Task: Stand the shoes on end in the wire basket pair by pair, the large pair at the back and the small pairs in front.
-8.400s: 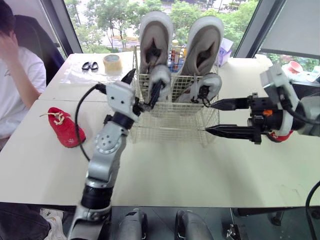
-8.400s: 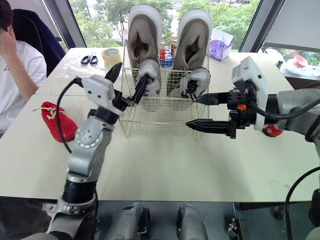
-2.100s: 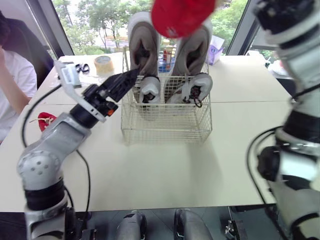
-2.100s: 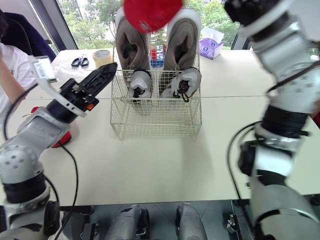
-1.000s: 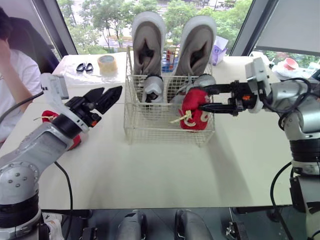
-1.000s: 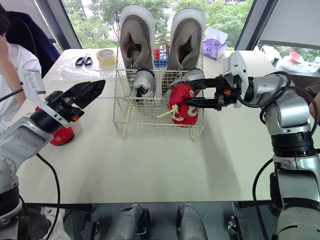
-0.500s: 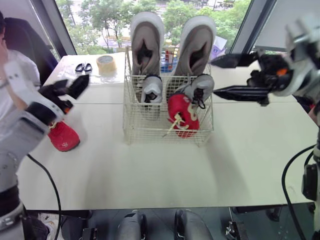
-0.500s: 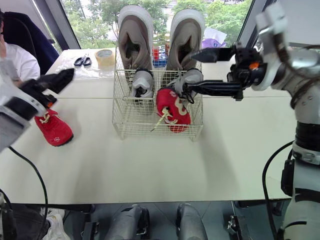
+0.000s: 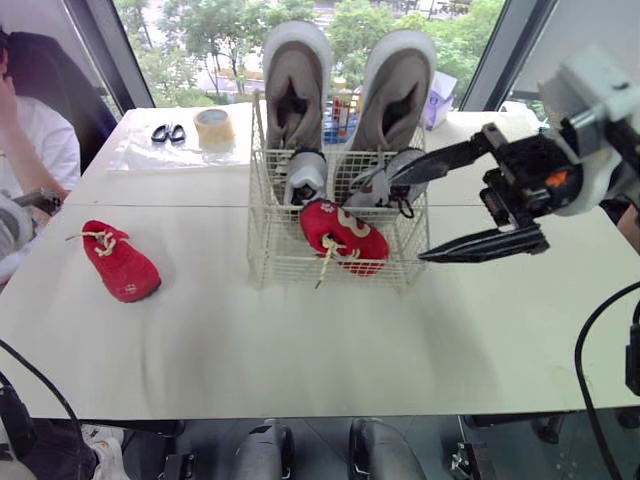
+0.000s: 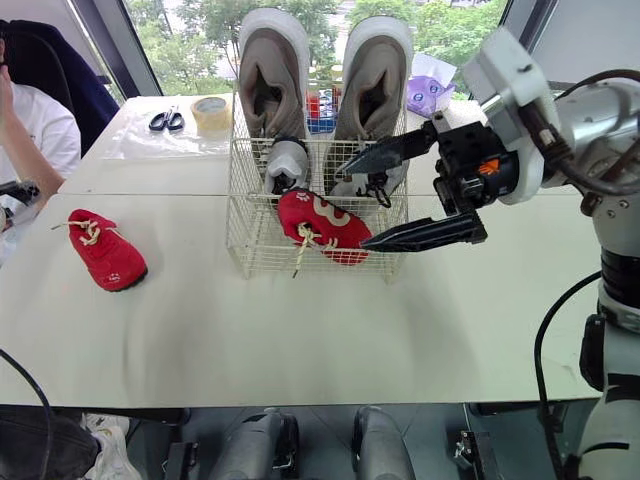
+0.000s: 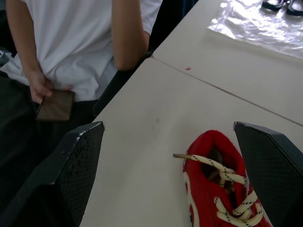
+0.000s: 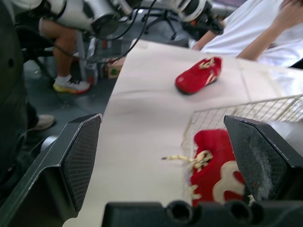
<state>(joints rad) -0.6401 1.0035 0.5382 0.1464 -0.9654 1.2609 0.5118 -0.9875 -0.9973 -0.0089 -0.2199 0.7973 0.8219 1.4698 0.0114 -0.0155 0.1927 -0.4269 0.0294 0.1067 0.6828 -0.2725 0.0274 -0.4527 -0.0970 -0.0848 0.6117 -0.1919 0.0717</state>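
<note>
Right hand [image 9: 408,220] held wide open and empty beside wire basket [image 9: 275,262], red shoe [image 9: 345,228] laid tilted in its front, near the fingertips, left hand [image 11: 166,125] held wide open, empty, near second red shoe [image 11: 215,189] on tabletop [image 9: 300,340].

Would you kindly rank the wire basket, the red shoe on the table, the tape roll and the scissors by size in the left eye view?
wire basket
red shoe on the table
tape roll
scissors
The last two look clearly different in size.

Bright daylight comes through the windows [image 9: 200,40] behind the wire basket [image 9: 340,255] and lights the table [image 9: 300,340] evenly. Soft, faint shadows fall in front of the wire basket. The plastic sheet [image 9: 170,150] to the left of it glints.
</note>
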